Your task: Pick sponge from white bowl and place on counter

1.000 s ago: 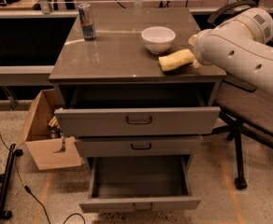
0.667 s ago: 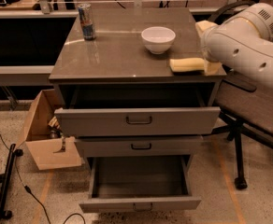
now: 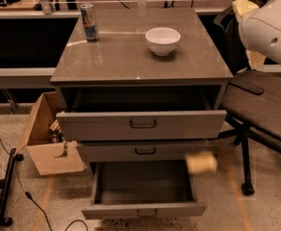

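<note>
The white bowl (image 3: pixel 163 40) stands empty on the counter (image 3: pixel 126 61), toward its back right. The sponge (image 3: pixel 201 162) is a blurred pale yellow block off the counter, low in front of the cabinet's right side, level with the gap between the middle drawer and the open bottom drawer. It touches nothing that I can see. Only the white arm (image 3: pixel 270 32) with its cream fingers shows, at the top right, beyond the counter's right edge. My gripper is partly hidden.
A blue-and-silver can (image 3: pixel 88 22) stands at the counter's back left. The top drawer (image 3: pixel 140 125) and bottom drawer (image 3: pixel 143 189) are pulled open. A dark chair (image 3: pixel 268 105) stands on the right, an open cardboard box (image 3: pixel 44 134) on the left, and cables lie on the floor.
The arm has swung off the counter to the upper right. The sponge, which lay at the counter's right edge by the arm, has gone over the edge and is now down by the drawers.
</note>
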{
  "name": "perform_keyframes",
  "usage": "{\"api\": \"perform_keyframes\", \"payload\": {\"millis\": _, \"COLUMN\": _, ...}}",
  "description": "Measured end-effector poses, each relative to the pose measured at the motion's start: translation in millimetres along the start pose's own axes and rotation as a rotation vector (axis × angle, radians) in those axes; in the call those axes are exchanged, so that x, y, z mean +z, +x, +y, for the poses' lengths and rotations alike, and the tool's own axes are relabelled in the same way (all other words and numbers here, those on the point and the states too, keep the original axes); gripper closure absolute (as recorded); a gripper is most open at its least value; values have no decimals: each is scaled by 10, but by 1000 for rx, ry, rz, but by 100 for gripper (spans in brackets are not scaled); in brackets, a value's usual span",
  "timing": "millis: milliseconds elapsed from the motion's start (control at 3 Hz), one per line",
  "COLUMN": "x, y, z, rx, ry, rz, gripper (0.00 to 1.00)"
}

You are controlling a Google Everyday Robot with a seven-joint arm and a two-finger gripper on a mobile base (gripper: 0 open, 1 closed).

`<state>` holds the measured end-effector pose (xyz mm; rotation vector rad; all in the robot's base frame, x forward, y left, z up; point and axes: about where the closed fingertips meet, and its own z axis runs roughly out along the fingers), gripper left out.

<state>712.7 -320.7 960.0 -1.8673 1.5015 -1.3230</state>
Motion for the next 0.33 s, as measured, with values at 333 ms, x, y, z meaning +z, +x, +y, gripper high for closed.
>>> {"api": "perform_keyframes", "payload": {"millis": 333, "x": -3, "y": -3, "z": 1, "rx": -6, "ry": -1, "rz": -2, "gripper": 0}}
